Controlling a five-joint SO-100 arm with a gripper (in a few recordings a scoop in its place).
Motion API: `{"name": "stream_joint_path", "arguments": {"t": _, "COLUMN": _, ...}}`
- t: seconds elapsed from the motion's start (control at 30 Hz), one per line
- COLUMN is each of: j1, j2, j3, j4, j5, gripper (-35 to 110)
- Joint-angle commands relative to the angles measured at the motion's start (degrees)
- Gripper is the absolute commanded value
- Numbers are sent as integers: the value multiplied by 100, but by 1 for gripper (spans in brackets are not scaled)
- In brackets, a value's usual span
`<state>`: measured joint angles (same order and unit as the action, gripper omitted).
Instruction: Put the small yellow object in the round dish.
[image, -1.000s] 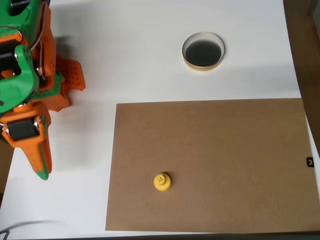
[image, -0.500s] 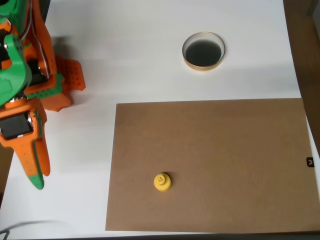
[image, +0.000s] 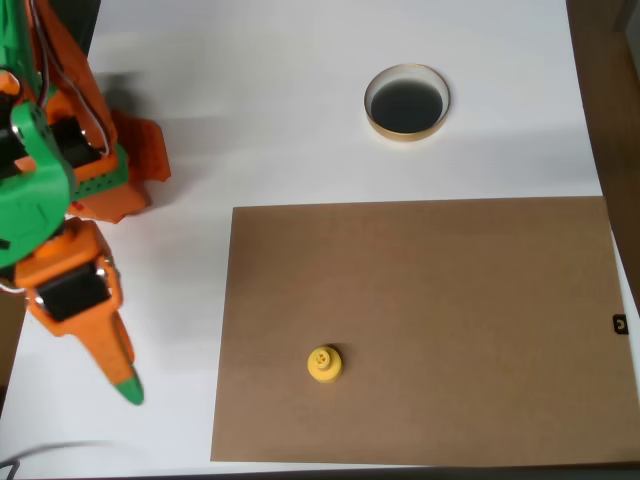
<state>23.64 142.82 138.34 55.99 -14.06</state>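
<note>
gripper (image: 128, 388) swung nearer, small yellow object (image: 324, 364) well right

White table (image: 300, 150), overhead view. Lying directly on it:

1. Brown board (image: 450, 320), flat, rectangular, covering the lower right part of the surface; taken as landmark below.
2. Round dish (image: 406, 102), tan rim, dark inside; on bare white table above the board's top edge, apart from it, right of its left end.
3. Robot base (image: 120, 170), orange and green; on the table left of the board's upper left corner, apart from it.
</note>
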Motion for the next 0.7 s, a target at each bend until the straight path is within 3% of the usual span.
{"name": "stream_joint_path", "arguments": {"t": 0.0, "j1": -387, "j2": -255, "j3": -615, "j4": 246, "j5": -211, "gripper": 21}}
{"name": "stream_joint_path", "arguments": {"t": 0.3, "j1": -1213, "j2": -1283, "j3": -1046, "j4": 510, "j5": -290, "gripper": 24}}
{"name": "stream_joint_path", "arguments": {"t": 0.67, "j1": -1397, "j2": -2804, "j3": -2145, "j4": 589, "j5": -132, "gripper": 24}}
